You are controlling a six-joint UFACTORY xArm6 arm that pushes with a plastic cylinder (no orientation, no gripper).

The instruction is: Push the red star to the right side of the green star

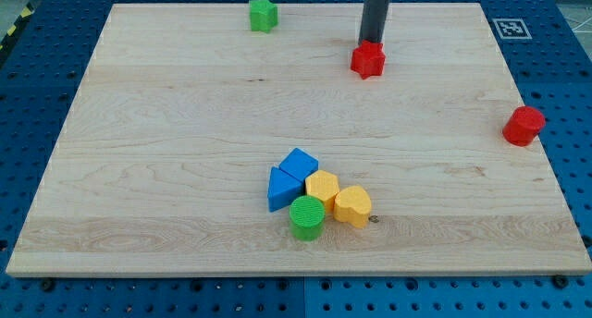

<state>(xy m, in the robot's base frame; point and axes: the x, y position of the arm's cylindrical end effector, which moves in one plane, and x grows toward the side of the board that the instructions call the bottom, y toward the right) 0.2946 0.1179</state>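
The red star [367, 60] lies near the view's top, right of centre. The green star [263, 15] lies at the top edge of the board, well to the left of the red star. My rod comes down from the top, and my tip [372, 42] stands right behind the red star, at its upper edge, touching or nearly touching it.
A red cylinder [524, 126] stands near the board's right edge. A cluster sits at the lower middle: a blue cube [299, 164], a blue triangle [281, 189], a yellow hexagon [322, 187], a yellow heart [352, 206] and a green cylinder [307, 216]. The wooden board [166, 152] lies on a blue pegboard.
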